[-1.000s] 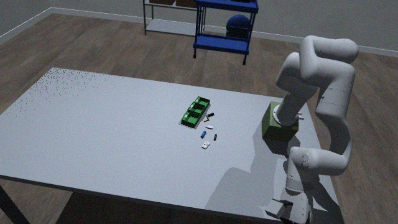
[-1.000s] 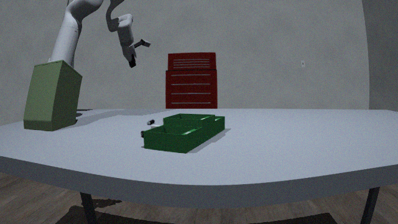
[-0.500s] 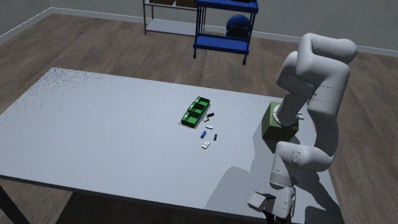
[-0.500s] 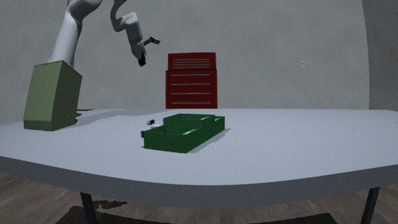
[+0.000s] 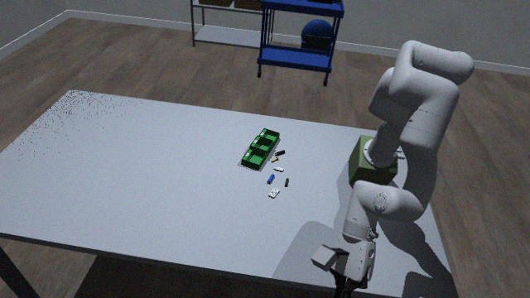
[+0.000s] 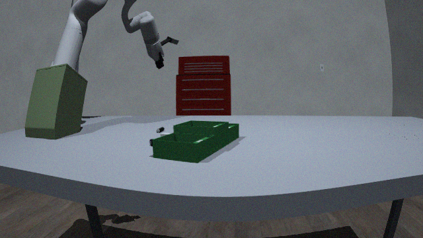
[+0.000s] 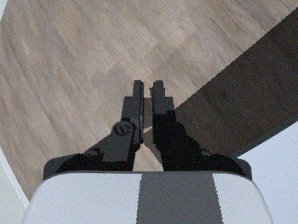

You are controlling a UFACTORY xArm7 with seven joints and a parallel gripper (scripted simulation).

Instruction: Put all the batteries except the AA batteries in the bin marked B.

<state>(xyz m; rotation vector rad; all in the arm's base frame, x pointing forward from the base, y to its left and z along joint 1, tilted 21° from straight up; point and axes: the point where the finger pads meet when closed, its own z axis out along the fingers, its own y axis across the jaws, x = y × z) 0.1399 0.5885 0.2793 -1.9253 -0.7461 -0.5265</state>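
Observation:
A green bin tray (image 5: 261,149) with three compartments stands near the middle of the table; its marks are too small to read. Beside it lie several small things: a black cylinder (image 5: 280,153), a small yellow piece (image 5: 275,159), a white piece (image 5: 278,169), a blue cylinder (image 5: 271,179), a second black cylinder (image 5: 286,182) and a white square block (image 5: 273,193). My gripper (image 5: 349,285) is shut and empty, far from them, over the table's front right edge. The wrist view shows its fingers together above the wooden floor. In the exterior view the gripper (image 6: 159,64) hangs high beyond the tray (image 6: 195,140) and to its left.
My arm's green base block (image 5: 371,165) stands at the right side of the table. A blue shelf cart (image 5: 300,37) and a red tool chest (image 6: 203,86) stand on the floor beyond the table.

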